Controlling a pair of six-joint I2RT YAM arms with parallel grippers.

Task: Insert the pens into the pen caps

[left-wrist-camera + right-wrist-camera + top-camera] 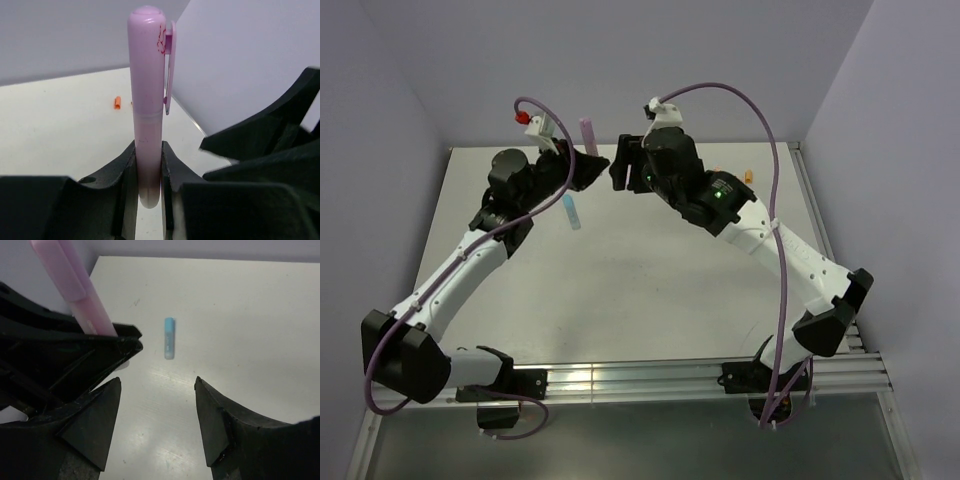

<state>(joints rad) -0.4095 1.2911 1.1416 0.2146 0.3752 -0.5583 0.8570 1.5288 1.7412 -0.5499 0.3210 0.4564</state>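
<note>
A pale pink pen (149, 145) stands upright in my left gripper (149, 150), which is shut on its lower end. A pink cap (147, 60) with a clip sits on the pen's top. From above, the same pen (588, 135) points toward the back wall over the left gripper (595, 165). My right gripper (157, 382) is open and empty, just to the right of the left one (90, 347); its fingers (270, 145) show at the right of the left wrist view. A light blue pen (169, 338) (570, 211) lies flat on the table below.
A small orange cap (117, 103) (748, 175) lies beside another small orange thing on the white table (640, 290) near the back right. Lavender walls stand close behind and on both sides. A metal rail (620, 380) runs along the near edge by the arm bases.
</note>
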